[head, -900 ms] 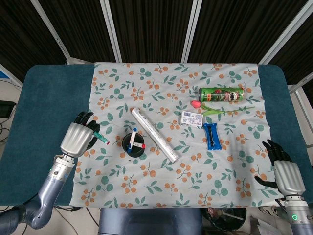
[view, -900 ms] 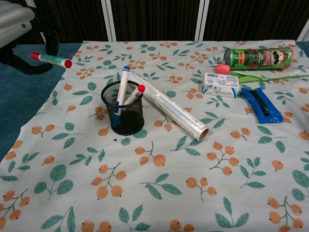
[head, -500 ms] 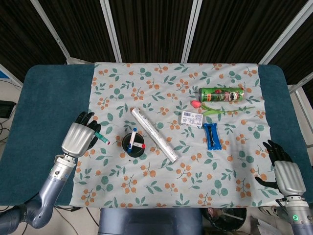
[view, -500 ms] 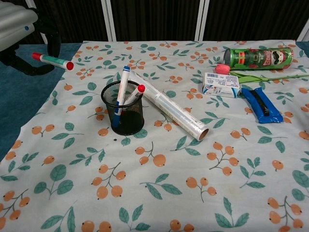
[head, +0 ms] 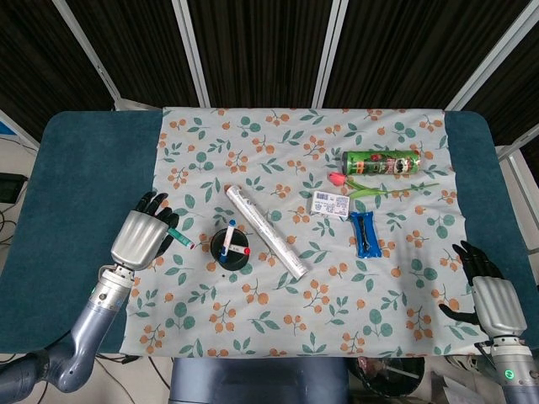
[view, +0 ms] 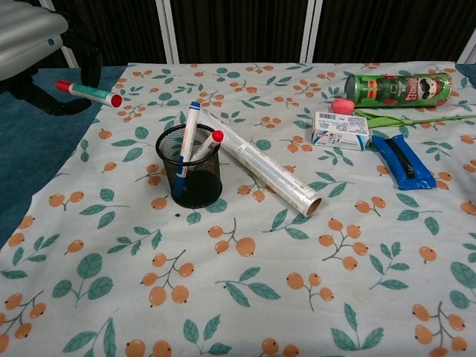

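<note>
My left hand [head: 141, 238]: fingers closed round a green marker [view: 91, 92] with red ends, held above the cloth at mid-left of the head view.
Change: hand and marker have drifted right, nearer the black mesh pen cup [view: 190, 175].
Meaning: I judge the marker is on its way to join the two in the cup.
My right hand [head: 491, 299]: fingers loosely spread, holding nothing, lower right corner, unmoved.

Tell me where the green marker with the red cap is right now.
The green marker is held in the left hand at the left of both views, above the cloth just left of the black mesh pen cup.
</note>
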{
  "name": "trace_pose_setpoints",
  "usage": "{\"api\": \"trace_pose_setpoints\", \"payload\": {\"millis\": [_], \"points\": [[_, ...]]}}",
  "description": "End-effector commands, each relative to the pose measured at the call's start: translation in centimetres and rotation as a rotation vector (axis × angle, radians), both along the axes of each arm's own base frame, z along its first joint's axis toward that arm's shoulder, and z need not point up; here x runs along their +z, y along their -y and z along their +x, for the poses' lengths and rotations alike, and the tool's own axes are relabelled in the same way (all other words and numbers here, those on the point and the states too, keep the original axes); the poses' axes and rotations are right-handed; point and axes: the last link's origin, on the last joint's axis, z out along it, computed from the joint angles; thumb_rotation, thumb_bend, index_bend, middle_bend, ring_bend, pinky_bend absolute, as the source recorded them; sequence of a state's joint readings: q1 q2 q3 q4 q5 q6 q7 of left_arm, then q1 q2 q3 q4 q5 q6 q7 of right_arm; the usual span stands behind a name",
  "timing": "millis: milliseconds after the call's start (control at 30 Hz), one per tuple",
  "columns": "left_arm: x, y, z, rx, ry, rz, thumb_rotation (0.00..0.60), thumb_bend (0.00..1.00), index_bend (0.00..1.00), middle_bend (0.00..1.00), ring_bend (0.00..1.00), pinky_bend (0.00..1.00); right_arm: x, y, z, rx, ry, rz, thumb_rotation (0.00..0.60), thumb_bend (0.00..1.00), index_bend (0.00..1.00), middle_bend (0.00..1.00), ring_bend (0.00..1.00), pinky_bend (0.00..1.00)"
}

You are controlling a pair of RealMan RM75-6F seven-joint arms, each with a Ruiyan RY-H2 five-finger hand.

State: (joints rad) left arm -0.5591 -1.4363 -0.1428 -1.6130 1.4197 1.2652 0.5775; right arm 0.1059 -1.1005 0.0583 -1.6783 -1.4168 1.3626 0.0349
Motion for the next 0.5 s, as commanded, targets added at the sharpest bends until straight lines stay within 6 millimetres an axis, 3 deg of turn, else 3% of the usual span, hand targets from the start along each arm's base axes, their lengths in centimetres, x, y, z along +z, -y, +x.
{"api": "trace_pose_setpoints", "payload": {"millis": [33,500], "points": [[-0.09,-0.04,-0.07,0.005,-0.004,-0.003,0.6,0.31,0.55,0.49,0.18,0.2,0.01,0.01,0.0,-0.001,0.0,0.0,0.6,0.2,0.03,0.0,0.0,0.18],[-0.76,-0.11,0.2,0.011,0.0,-0.02,0.6,0.31,0.56,0.49,0.18,0.2,0.0,0.01,0.09,0.001,0.004,0.001,0.6,0.2,0.03,0.0,0.0,0.18]]}}
